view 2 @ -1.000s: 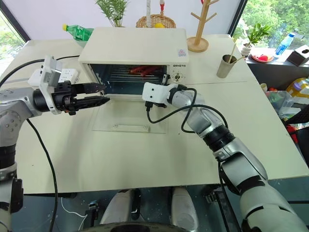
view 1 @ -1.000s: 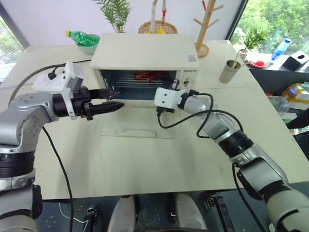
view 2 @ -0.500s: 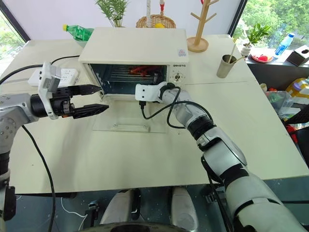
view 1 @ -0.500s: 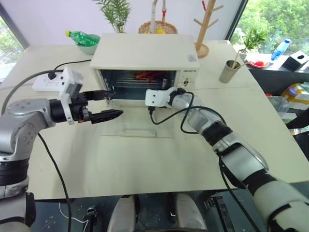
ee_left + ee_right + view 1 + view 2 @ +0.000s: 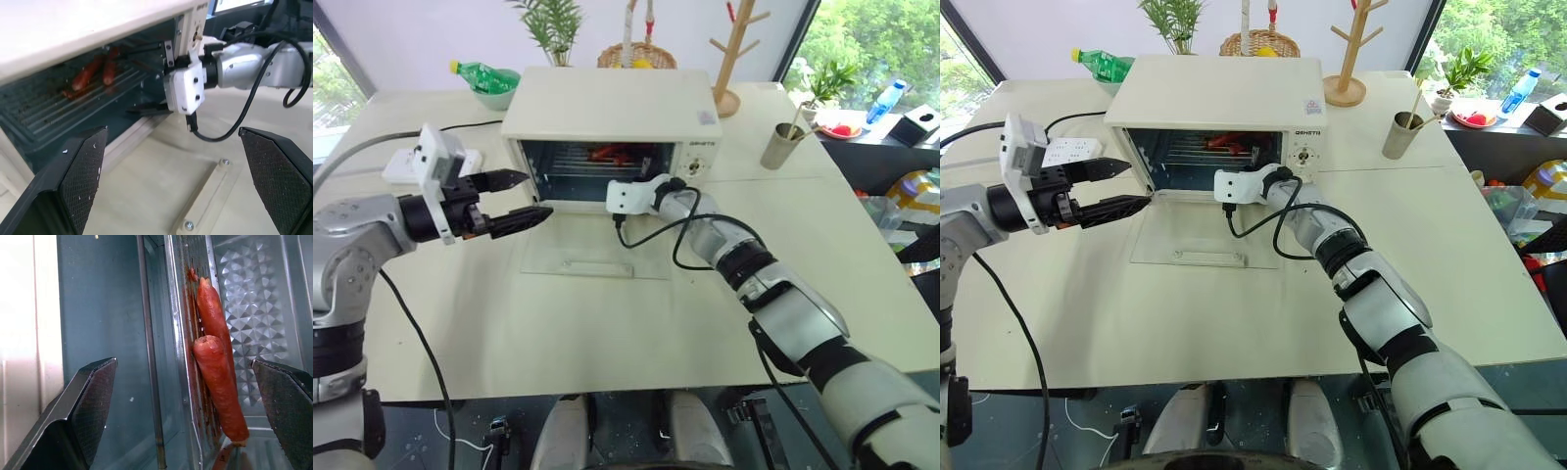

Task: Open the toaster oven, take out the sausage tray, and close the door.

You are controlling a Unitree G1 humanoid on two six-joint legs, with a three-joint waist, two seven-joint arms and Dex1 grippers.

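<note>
The left end effector [image 5: 514, 199] hovers over the desk [image 5: 607, 313] just off the oven's left front corner, its two black textured fingers spread wide and holding nothing. The boxy cream-white toaster oven [image 5: 612, 103] sits toward the desk's far edge, and its door [image 5: 594, 257], clear glass in a pale frame with a long bar handle, lies folded down flat on the desk. The right end effector [image 5: 146, 108] reaches into the open mouth with its fingers parted, gripping nothing. The left wrist view shows the ribbed silver sausage tray [image 5: 58, 105] still inside. The right wrist view brings out two glossy red sausages [image 5: 217, 374] lying along its greasy, stained metal.
</note>
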